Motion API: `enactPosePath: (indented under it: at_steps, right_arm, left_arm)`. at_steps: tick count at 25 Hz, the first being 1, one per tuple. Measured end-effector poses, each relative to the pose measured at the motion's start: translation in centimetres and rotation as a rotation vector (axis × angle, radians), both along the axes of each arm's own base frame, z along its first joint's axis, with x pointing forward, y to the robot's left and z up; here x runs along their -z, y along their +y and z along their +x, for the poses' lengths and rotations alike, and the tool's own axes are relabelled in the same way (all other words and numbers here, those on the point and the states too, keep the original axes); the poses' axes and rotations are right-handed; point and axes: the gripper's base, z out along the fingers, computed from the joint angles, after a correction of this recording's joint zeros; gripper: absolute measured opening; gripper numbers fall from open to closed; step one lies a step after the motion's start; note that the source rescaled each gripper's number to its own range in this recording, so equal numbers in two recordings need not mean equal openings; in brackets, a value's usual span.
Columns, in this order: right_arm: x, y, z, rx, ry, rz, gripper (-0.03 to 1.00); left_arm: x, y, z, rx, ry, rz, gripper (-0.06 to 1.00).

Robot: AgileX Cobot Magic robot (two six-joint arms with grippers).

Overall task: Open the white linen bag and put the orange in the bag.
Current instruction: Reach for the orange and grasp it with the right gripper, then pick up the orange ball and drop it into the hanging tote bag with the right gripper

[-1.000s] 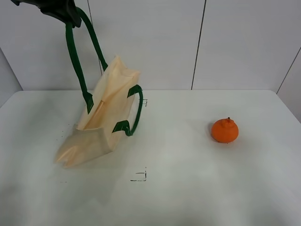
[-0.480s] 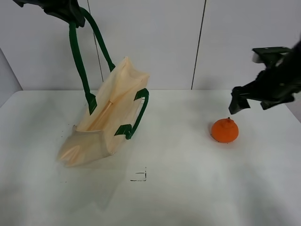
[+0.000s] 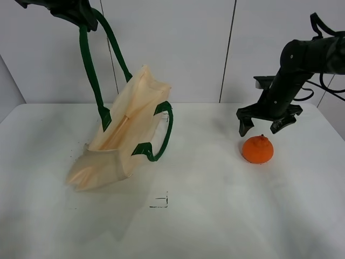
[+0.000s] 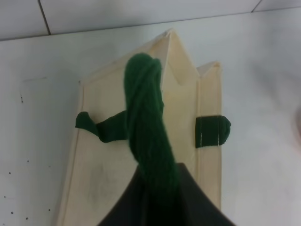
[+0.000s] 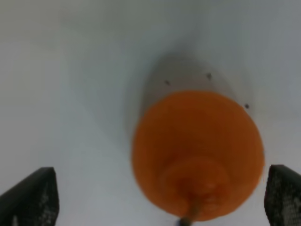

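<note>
1. Hanging from the left end effector point(image 3: 82, 20) by one dark green handle point(image 3: 89, 70), the white linen bag point(image 3: 121, 137) tilts on the left half of the bench point(image 3: 215, 216), base on the surface. Bare bench lies between it and the orange point(image 3: 257, 149), which sits right of centre, clear of the right edge.
2. Only the left wrist view shows the bag's top edge and gusset fold from above. Only the right wrist view shows the orange's stem knob between the fingertips point(image 5: 28, 197).
3. Left end effector pinches the handle. Right end effector point(image 3: 262, 125) is spread wide just above the orange, not touching it.
</note>
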Motion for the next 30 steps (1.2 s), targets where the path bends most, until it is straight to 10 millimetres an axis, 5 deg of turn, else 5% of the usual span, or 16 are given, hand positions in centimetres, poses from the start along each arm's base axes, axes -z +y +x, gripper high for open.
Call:
enactPosePath:
  at_steps: [18,20,24,25,30]
  right_arm:
    - [6.0,-1.1,0.8,0.024,0.123,-0.024,0.96]
    - [6.0,-1.1,0.8,0.024,0.122,-0.027,0.81]
    - [5.5,-1.1,0.8,0.015,0.143,-0.030,0.07]
    - [4.9,-1.1,0.9,0.007,0.134,-0.030,0.00]
    - [-0.4,-0.6,1.8,-0.022,0.075,0.015,0.01]
  left_arm:
    - [0.0,0.0,0.0,0.002,-0.001,0.001,0.00]
    - [0.0,0.0,0.0,0.003,-0.001,0.002,0.00]
    - [0.0,0.0,0.0,0.003,-0.001,0.002,0.00]
    - [0.0,0.0,0.0,0.003,-0.001,0.002,0.00]
    - [0.0,0.0,0.0,0.003,-0.001,0.002,0.00]
